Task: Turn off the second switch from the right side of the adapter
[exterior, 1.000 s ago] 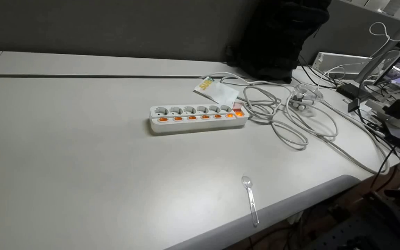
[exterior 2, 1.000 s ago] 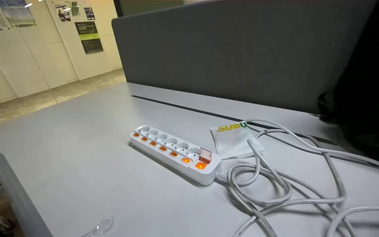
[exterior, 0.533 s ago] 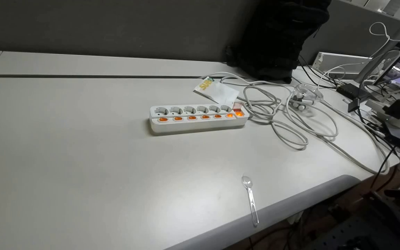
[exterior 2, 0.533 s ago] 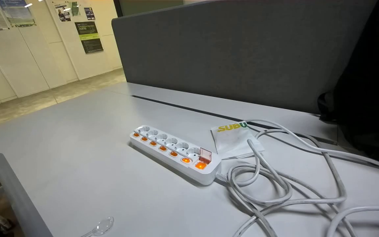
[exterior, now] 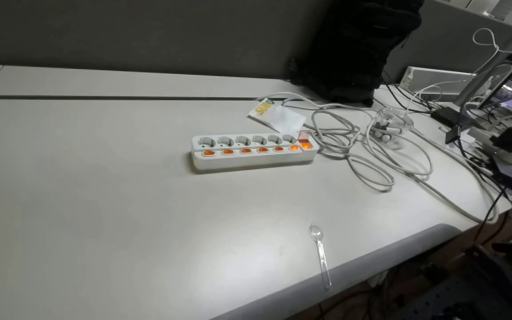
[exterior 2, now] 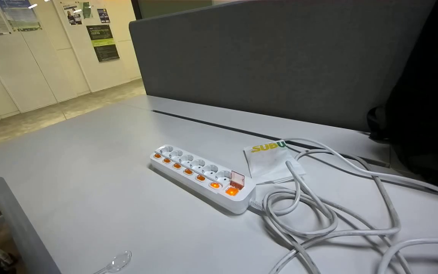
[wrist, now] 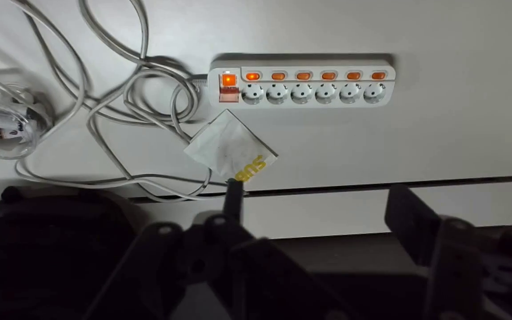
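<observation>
Jaws hang apart as a power strip (exterior: 256, 161) lies on the counter (exterior: 118, 209), its second switch (exterior: 294, 148) from the right, in both exterior views, aglow. The approach seems in hand, next likely needing jaws together, then a downward press.

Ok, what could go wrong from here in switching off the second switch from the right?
The open gripper could catch the larger lit switch beside the small lit rocker. It might also knock the reddish cover standing open. And the wrist view shows the power strip reversed against both exterior views, so counting from the right there would likely pick an unlit rocker.
</observation>
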Robot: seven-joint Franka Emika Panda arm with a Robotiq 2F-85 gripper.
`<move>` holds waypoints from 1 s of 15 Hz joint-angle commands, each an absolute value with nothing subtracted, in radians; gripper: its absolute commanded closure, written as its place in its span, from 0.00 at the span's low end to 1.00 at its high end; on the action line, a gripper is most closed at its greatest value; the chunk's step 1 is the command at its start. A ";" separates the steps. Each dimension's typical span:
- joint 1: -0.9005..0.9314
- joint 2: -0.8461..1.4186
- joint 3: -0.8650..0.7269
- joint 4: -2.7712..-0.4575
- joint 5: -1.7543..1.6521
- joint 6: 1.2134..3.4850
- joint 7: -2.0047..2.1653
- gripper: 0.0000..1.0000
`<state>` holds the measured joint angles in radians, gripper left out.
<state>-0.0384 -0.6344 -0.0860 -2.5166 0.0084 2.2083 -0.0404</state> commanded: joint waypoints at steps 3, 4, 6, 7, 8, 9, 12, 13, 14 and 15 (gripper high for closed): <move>-0.050 -0.429 -0.082 -2.502 0.061 2.328 0.000 0.63; -0.056 -0.395 -0.077 -2.500 0.054 2.343 0.010 0.69; -0.065 -0.332 -0.070 -2.495 0.042 2.365 0.033 0.83; -0.067 -0.301 -0.068 -2.492 0.040 2.375 0.042 0.89; -0.068 -0.275 -0.066 -2.489 0.037 2.383 0.049 0.97; -0.067 -0.246 -0.066 -2.484 0.040 2.385 0.054 0.99; -0.071 -0.176 -0.064 -2.475 0.035 2.397 0.077 1.00; -0.073 -0.156 -0.065 -2.473 0.031 2.408 0.087 1.00; -0.078 -0.134 -0.065 -2.472 0.021 2.420 0.102 1.00; -0.082 -0.115 -0.066 -2.471 0.010 2.430 0.115 1.00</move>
